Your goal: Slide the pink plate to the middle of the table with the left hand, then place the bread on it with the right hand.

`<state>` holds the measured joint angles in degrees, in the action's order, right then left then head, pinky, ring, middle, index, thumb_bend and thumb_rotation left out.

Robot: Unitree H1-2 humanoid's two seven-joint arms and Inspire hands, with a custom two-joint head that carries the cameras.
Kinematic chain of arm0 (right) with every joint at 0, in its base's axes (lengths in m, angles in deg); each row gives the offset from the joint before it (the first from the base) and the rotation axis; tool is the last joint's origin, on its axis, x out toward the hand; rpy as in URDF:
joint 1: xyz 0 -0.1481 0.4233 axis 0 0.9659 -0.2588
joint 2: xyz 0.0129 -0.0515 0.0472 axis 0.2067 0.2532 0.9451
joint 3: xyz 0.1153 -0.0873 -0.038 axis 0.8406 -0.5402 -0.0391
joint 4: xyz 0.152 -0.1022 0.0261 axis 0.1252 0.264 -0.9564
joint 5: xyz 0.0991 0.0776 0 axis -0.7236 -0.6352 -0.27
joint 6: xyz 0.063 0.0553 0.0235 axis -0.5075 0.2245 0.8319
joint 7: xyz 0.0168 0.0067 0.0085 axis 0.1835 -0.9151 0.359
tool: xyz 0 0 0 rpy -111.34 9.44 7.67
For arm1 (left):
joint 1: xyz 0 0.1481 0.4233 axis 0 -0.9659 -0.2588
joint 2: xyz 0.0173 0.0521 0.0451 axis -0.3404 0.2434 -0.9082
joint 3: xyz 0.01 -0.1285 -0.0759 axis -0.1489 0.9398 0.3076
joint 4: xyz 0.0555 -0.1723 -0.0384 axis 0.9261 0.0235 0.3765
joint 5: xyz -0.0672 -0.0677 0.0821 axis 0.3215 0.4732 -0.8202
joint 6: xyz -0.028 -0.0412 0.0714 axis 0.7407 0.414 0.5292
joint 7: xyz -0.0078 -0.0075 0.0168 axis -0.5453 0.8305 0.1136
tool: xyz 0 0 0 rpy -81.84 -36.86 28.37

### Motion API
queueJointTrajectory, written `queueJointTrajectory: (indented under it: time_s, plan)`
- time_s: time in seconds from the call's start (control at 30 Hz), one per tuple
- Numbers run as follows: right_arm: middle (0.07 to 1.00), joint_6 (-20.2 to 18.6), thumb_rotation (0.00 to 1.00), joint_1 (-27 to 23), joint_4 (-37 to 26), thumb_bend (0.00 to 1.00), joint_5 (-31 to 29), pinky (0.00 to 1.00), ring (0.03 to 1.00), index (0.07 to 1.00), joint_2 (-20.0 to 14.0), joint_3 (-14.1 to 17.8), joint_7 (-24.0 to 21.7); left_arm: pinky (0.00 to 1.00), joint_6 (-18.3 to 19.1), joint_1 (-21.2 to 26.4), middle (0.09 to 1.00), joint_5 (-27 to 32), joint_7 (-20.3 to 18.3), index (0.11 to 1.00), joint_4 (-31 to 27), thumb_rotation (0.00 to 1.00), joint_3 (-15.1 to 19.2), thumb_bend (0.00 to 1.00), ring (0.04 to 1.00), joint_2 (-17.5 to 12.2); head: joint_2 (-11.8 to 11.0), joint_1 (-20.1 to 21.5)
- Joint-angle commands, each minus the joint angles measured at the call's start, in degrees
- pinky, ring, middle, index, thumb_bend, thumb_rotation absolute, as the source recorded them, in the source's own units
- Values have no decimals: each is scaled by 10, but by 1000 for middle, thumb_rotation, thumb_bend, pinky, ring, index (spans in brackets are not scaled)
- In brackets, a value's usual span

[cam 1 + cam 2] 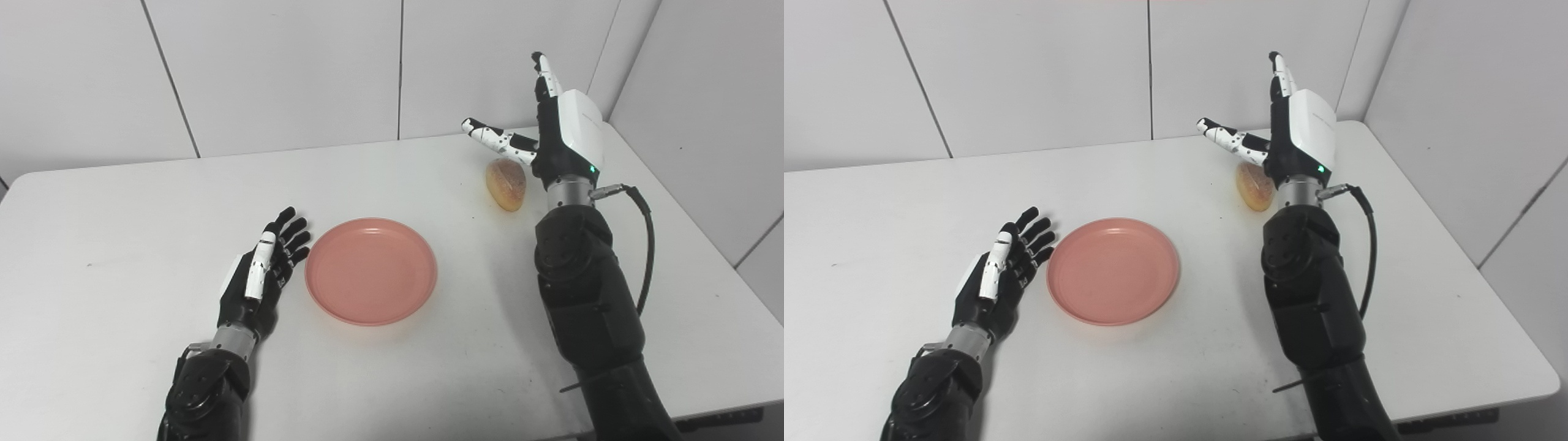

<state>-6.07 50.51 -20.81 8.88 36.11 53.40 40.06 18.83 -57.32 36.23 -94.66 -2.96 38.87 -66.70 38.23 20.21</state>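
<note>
The pink plate (371,270) lies flat near the middle of the white table (122,214). My left hand (260,275) is open, fingers straight, just left of the plate's rim, with one fingertip touching it. The bread (506,184), a golden oval roll, lies at the back right of the table. My right hand (554,131) is open and raised above the bread, fingers pointing up and thumb spread to the left, holding nothing. In the right eye view the right wrist hides part of the bread (1253,187).
White panelled walls stand behind the table and on the right. The table's right edge and rounded back right corner are close to the bread. A black cable (643,245) loops off the right forearm.
</note>
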Motion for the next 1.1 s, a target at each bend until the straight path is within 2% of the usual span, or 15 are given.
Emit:
queueJointTrajectory:
  time_s: [0.0,0.3,0.53,0.73,1.07]
  plan:
    - [952,-2,608,-42,9,830,13,698,861,990,-10,4,2,903,-15,-3,910,-10,8,898,4,1000,3,358,905,0,-1,2]
    - [988,-3,642,-76,109,866,41,866,964,1000,-3,24,-2,896,-66,-9,911,-40,13,904,9,1000,-7,355,902,-4,-1,12]
    - [1000,-2,636,-100,182,871,33,946,1000,1000,-8,29,7,901,-75,-10,913,-42,12,907,12,1000,-6,360,904,-4,1,12]
    - [1000,-3,642,-119,252,868,37,968,1000,1000,-13,29,17,897,-71,-11,913,-38,10,905,9,1000,-5,361,903,-3,2,10]
    - [1000,-3,647,-137,315,880,40,969,1000,1000,-7,43,15,895,-69,-11,912,-38,10,907,7,1000,-5,350,901,-2,4,8]
